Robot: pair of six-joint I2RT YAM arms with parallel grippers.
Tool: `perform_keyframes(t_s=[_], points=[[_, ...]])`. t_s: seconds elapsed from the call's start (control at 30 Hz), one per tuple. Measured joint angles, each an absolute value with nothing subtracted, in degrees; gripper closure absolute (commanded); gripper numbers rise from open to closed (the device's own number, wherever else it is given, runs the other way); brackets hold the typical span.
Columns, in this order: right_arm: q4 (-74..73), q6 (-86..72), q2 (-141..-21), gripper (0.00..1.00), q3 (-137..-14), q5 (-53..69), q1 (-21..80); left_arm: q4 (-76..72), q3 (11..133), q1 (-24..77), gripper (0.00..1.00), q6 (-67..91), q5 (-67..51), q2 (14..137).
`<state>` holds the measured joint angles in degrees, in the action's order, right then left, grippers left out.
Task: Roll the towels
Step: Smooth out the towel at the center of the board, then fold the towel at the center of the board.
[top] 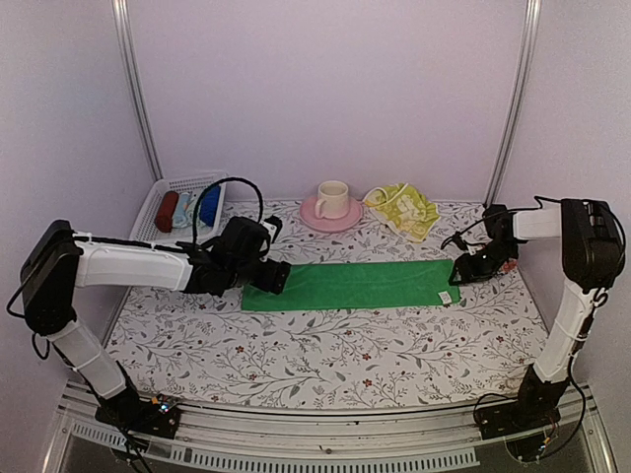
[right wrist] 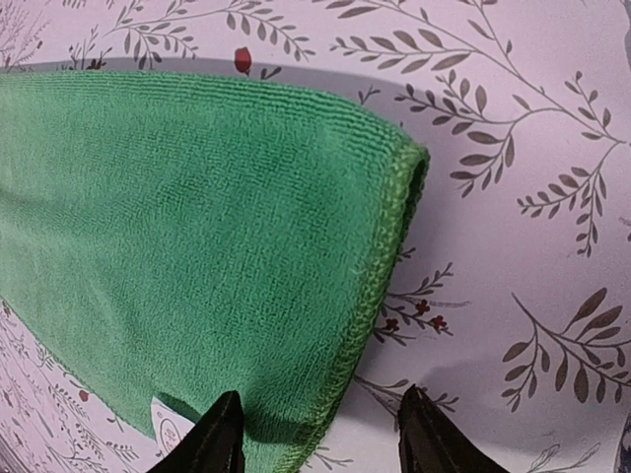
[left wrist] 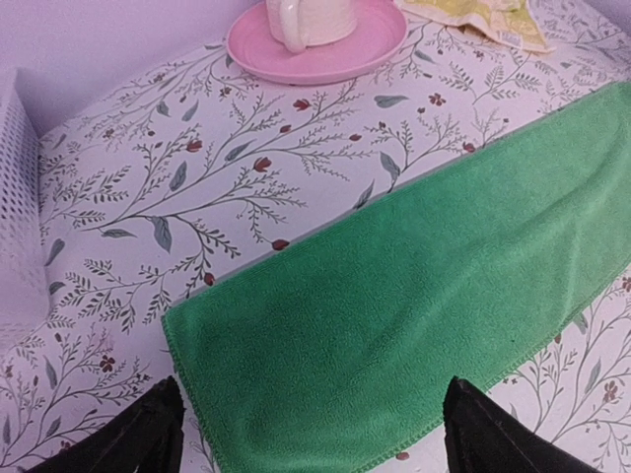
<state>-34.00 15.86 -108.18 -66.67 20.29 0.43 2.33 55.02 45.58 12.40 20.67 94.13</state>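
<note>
Lying flat along the middle of the worktop as a long narrow strip running left to right: green towel, hemmed all round. Looks soft, light and limp, with a fleecy weave likely to cling to itself but to sag and bunch if lifted by one point. Best taken at a short end, across both corners, then turned over tightly along its length. Carries a small white tag at the near right-end corner, with a green mark on it but no readable writing; no brand seen anywhere else. Spread wide over the towel's left end: left fingers, holding nothing. Standing roughly half open above the right-end corner: right fingers, with the hem running between them, not pinched as far as can be seen. Crumpled at the back right, just beside a pink saucer bearing a cream cup: yellow towel, not yet rolled. Sitting at the back left: white basket with finished rolls inside.
</note>
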Motion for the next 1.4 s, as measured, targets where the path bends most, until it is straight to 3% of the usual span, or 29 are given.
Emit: perform_keyframes(t_s=[0.37, 0.47, 0.6, 0.93, 1.1, 1.4], points=[[-30.65, 15.38, -109.67, 0.61, -67.11, 20.67, 3.05, 2.13, 52.36, 45.65, 0.08, 13.02, 23.53, 89.54], [-29.98, 15.05, -109.84, 0.72, -67.09, 20.21, 3.33, 2.20, 51.64, 45.67, 0.08, 13.15, 24.01, 88.58], [-28.80, 15.03, -110.34, 0.96, -67.07, 19.64, 3.33, 2.31, 51.53, 45.74, 0.08, 13.15, 24.64, 87.53], [-29.15, 14.24, -109.65, 0.98, -66.92, 19.35, 2.59, 2.48, 47.64, 45.76, 0.05, 13.56, 26.26, 82.96], [-32.60, 15.05, -103.72, 0.98, -66.81, 20.56, -2.83, 2.85, 43.48, 45.71, 0.05, 14.00, 26.46, 80.97], [-38.85, 18.22, -98.39, 0.98, -71.99, 28.97, -7.77, 2.76, 37.10, 42.89, 0.05, 15.07, 25.08, 75.48]])
